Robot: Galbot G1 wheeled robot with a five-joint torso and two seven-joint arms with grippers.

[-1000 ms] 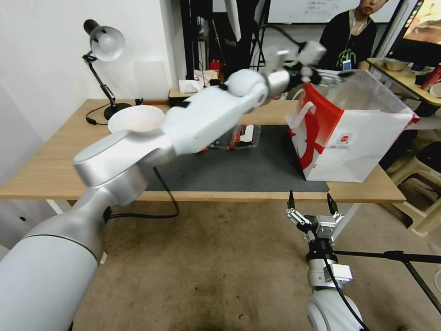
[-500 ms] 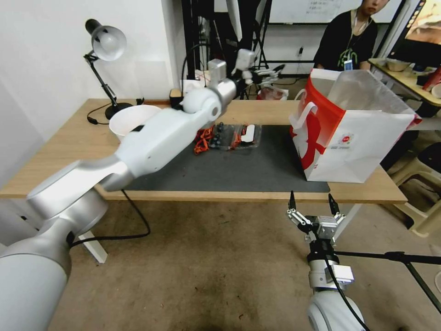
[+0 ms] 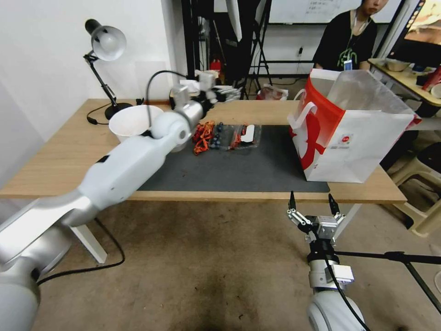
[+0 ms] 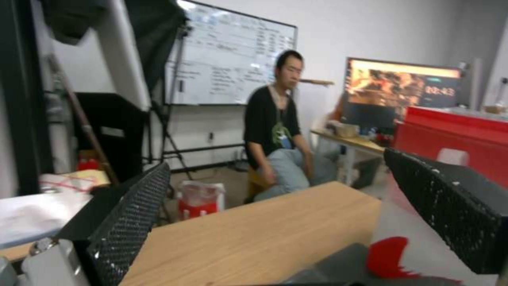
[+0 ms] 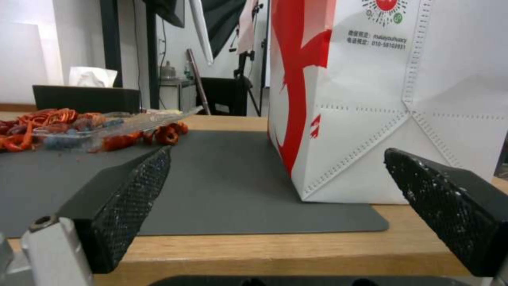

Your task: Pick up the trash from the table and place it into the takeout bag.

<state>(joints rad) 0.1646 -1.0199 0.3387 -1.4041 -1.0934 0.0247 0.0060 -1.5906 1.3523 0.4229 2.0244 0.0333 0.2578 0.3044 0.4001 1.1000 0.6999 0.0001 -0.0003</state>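
Observation:
The takeout bag (image 3: 353, 138) stands open on the right end of the dark grey mat (image 3: 229, 170) on the table (image 3: 55, 156). It is white with red sides and a red swirl. The trash is in view. My left gripper (image 3: 228, 94) hangs open and empty above the table's back edge, left of the bag; in the left wrist view (image 4: 280, 198) nothing sits between its fingers. My right gripper (image 3: 310, 198) is parked open just in front of the table's front edge, pointing forward. In the right wrist view (image 5: 275, 198) it faces the bag (image 5: 381, 103).
A large white bowl (image 3: 133, 120) and a desk lamp (image 3: 105, 43) sit at the table's back left. Red shreds and blueberries with a clear tray (image 3: 227, 135) lie on the mat's far side. A black tripod leg (image 3: 390, 255) crosses the floor at right.
My left arm has swung left, from over the bag's opening to the table's back edge behind the clear tray. The right arm has not moved.

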